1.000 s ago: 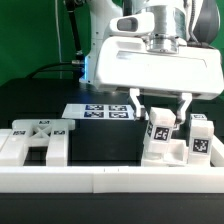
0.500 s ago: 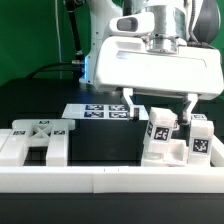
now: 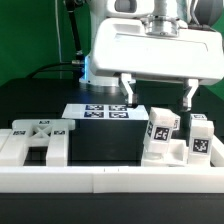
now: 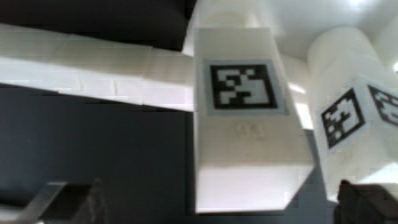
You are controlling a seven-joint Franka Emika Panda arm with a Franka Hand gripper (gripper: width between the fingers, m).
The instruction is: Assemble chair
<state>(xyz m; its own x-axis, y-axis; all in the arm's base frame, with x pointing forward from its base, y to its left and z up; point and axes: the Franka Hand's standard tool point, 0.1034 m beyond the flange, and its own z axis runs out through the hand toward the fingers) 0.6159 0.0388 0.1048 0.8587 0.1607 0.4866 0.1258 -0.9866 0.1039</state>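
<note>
White chair parts with black-and-white tags stand on the black table. One upright tagged block (image 3: pixel 158 134) and a second tagged piece (image 3: pixel 199 136) stand at the exterior view's right; both show in the wrist view, the first (image 4: pixel 244 110) and the second (image 4: pixel 356 105). A flat, wide part (image 3: pixel 36 141) lies at the exterior view's left. My gripper (image 3: pixel 157 92) is open and empty, hanging above the upright block, its fingers (image 3: pixel 128 91) clear of the block's top. In the wrist view the fingertips (image 4: pixel 68 200) stand wide apart on either side of the block.
The marker board (image 3: pixel 100 111) lies flat behind the parts. A long white border wall (image 3: pixel 110 180) runs along the front edge. A green backdrop and cables stand at the exterior view's left rear.
My gripper has risen straight up off the upright block, its fingers spread; they were down around the block's top a second ago. The block stays standing.
</note>
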